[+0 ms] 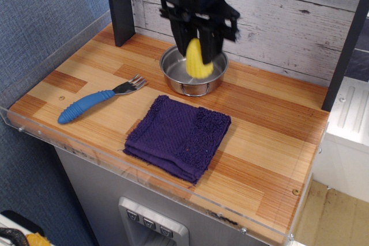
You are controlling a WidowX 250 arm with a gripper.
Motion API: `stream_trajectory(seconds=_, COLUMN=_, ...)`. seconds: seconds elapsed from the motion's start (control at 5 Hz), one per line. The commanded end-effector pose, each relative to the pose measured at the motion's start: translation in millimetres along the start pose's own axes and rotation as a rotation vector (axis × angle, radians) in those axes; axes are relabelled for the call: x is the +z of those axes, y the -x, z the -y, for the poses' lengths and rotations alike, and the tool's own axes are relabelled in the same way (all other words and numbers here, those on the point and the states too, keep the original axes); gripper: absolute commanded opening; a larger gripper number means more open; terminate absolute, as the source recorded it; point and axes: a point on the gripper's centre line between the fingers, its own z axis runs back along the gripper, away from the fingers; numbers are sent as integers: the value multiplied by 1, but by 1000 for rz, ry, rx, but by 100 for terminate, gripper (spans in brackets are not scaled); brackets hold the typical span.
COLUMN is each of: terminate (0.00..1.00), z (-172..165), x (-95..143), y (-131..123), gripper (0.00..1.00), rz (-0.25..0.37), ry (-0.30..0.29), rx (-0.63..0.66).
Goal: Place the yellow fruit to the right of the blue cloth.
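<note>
My black gripper (199, 50) hangs above the steel pot (174, 64) at the back of the table and is shut on the yellow fruit (197, 60), a small ribbed yellow piece held in the air between the fingers. The blue cloth (177, 136), a dark purple-blue folded terry square, lies flat in front of the pot, near the table's middle. The fruit is above and behind the cloth, clear of it.
A fork with a blue handle (86, 105) lies left of the cloth. A black post (119, 5) stands at the back left, a plank wall behind. Clear acrylic rails edge the table's left and front. Bare wood (271, 136) lies right of the cloth.
</note>
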Motion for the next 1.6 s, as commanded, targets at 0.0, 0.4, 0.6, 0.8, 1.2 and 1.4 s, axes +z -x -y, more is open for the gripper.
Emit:
stream_trajectory(seconds=0.0, terminate=0, z=51, x=3, y=26, gripper=0, rz=26, ry=14, rx=-107)
stream_trajectory(seconds=0.4, terminate=0, z=79, x=-39, y=21, gripper=0, rz=2, ry=1, rx=-149)
stream_trajectory(seconds=0.6, terminate=0, z=93, x=-67, y=14, gripper=0, rz=0, ry=5, rx=-153)
stream_trajectory(seconds=0.8, terminate=0, z=100, x=-92, y=10, gripper=0, rz=-34, ry=3, rx=-163)
stream_trajectory(seconds=1.2, terminate=0, z=96, x=-88, y=6, gripper=100, rz=-43, ry=38, rx=-138)
stream_trajectory(seconds=1.4, terminate=0, z=89, x=-68, y=2, gripper=100, rz=-22, ry=52, rx=-135)
